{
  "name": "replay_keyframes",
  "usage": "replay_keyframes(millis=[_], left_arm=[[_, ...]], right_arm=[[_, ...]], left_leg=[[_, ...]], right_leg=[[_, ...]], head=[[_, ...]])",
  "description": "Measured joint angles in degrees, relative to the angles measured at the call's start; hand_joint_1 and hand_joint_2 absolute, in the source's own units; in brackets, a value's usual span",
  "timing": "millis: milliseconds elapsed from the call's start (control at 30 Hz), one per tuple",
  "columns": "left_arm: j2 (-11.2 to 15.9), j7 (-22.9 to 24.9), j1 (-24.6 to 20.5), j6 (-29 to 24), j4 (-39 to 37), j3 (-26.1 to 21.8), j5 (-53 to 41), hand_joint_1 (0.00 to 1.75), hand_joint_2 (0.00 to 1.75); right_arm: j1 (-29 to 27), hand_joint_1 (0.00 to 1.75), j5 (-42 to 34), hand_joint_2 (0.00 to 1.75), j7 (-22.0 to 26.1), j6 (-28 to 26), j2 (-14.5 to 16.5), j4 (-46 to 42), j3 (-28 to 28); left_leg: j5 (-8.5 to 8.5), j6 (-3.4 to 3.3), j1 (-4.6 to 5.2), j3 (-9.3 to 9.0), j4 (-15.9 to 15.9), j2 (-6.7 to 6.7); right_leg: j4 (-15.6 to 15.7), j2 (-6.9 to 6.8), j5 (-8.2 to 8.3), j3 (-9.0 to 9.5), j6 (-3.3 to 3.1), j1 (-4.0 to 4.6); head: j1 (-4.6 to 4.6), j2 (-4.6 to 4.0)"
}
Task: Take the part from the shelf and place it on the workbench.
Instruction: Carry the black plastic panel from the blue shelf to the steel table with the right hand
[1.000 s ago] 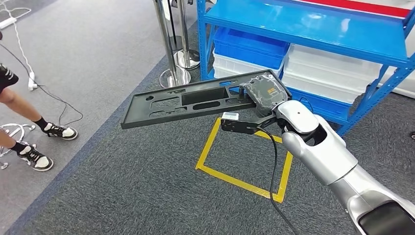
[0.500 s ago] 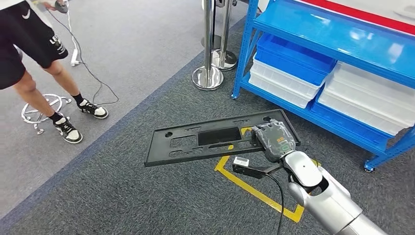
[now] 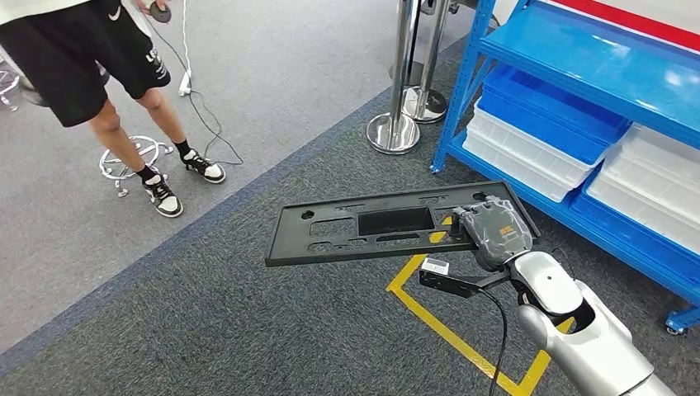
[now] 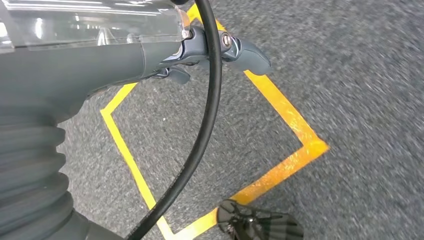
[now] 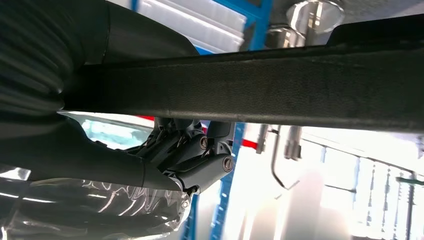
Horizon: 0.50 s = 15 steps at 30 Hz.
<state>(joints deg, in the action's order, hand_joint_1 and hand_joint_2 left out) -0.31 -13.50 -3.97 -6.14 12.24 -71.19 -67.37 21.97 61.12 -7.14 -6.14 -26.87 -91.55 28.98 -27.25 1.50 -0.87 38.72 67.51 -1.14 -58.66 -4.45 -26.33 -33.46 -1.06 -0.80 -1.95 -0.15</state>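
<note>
**Part in hand, turning away from the shelf**

From the head view I see the whole scene has swung since a second ago: the blue shelf (image 3: 578, 99) has slid off to the right, and a person (image 3: 91, 58) in black shorts now stands at the upper left. That is my camera turning, not the things moving. I take it the robot is walking the part away from the shelf, so the pick is done and the carry is under way; no workbench is in sight yet.

The right hand (image 3: 494, 233) keeps its grip on one end of the part (image 3: 388, 224), which sticks out level over the grey carpet, above the yellow floor marking (image 3: 462, 346).

The part is a long, flat black panel with a rectangular recess and several cut-outs. Held by one end, it may sag or twist.

The left hand (image 4: 220, 50) hangs above the carpet, its fingers curled in, holding nothing.
</note>
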Motion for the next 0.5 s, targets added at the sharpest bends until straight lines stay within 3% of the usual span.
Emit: replay_keyframes(millis=[67, 100, 167, 200, 267, 333, 400, 433, 500], left_arm=[[0.1, -0.2, -0.2, 0.0, 0.0, 0.0, 0.0, 0.0, 1.75], [0.1, -0.2, -0.2, 0.0, 0.0, 0.0, 0.0, 0.0, 1.75], [0.1, -0.2, -0.2, 0.0, 0.0, 0.0, 0.0, 0.0, 1.75], [0.1, -0.2, -0.1, 0.0, 0.0, 0.0, 0.0, 0.0, 1.75], [0.2, -0.2, 0.0, 0.0, 0.0, 0.0, 0.0, 0.0, 1.75], [0.1, -0.4, -0.2, 0.1, 0.0, 0.1, -0.3, 0.0, 1.75], [0.1, -0.8, -0.3, 0.8, 0.0, 0.4, -1.4, 0.0, 1.75], [0.1, -1.0, -0.2, 1.3, 0.0, 0.8, -2.3, 0.0, 1.75], [0.0, -1.0, -0.2, 1.7, 0.0, 1.9, -3.8, 0.0, 1.75]], right_arm=[[0.1, 1.75, -0.1, 1.75, 0.1, 0.0, -0.1, -0.5, -0.4], [0.2, 1.75, -0.1, 1.75, 0.1, 0.0, -0.2, -0.7, -0.6], [0.3, 1.75, -0.1, 1.75, 0.1, 0.0, -0.3, -0.9, -0.7], [0.4, 1.75, -0.1, 1.75, 0.1, 0.0, -0.3, -1.1, -0.8], [0.4, 1.75, -0.2, 1.75, 0.1, 0.0, -0.5, -1.3, -0.8], [0.3, 1.75, -0.2, 1.75, 0.2, 0.0, -0.8, -1.3, -0.9], [0.3, 1.75, -0.5, 1.75, 0.3, 0.5, -1.0, -1.3, -0.9], [0.3, 1.75, -0.7, 1.75, 0.5, 1.0, -1.1, -1.3, -0.9], [0.8, 1.75, -1.5, 1.75, 1.0, 2.2, -1.5, -1.4, -1.0]], left_leg=[[2.15, -0.75, 0.48, -3.84, -7.0, -2.45], [2.43, -1.17, 0.72, -4.56, -8.4, -3.05], [2.6, -1.88, 0.89, -4.45, -9.0, -1.97], [2.84, -2.22, 0.75, -4.51, -9.3, -1.25], [3.41, -2.97, 0.45, -4.79, -10.0, 0.1], [3.72, -3.37, 0.37, -4.75, -10.3, 1.47], [3.76, -3.46, 0.44, -4.64, -10.1, 3.14], [3.75, -3.45, 0.46, -4.63, -10.0, 4.01], [3.59, -3.24, 0.42, -4.6, -9.6, 5.72]], right_leg=[[0.0, -1.3, -0.28, 0.4, 0.5, 0.25], [0.0, -1.94, -0.37, 0.55, 0.79, 0.36], [0.3, -3.25, -0.39, 0.89, 1.4, 0.48], [0.3, -3.13, -0.59, 1.04, 1.73, 0.4], [-2.1, -0.22, -2.52, 0.2, 2.22, 0.16], [-9.0, 3.39, -6.27, -3.04, 2.38, -0.03], [-15.3, 4.3, -8.24, -6.27, 2.46, -0.04], [-15.7, 4.39, -7.58, -6.69, 2.46, -0.07], [-10.2, 5.15, -3.53, -4.38, 2.44, -0.3]], head=[[0.0, 0.0], [0.01, 0.0], [0.01, 0.0], [0.01, 0.0], [0.02, 0.0], [0.01, 0.0], [0.01, 0.0], [0.01, 0.0], [0.01, 0.0]])
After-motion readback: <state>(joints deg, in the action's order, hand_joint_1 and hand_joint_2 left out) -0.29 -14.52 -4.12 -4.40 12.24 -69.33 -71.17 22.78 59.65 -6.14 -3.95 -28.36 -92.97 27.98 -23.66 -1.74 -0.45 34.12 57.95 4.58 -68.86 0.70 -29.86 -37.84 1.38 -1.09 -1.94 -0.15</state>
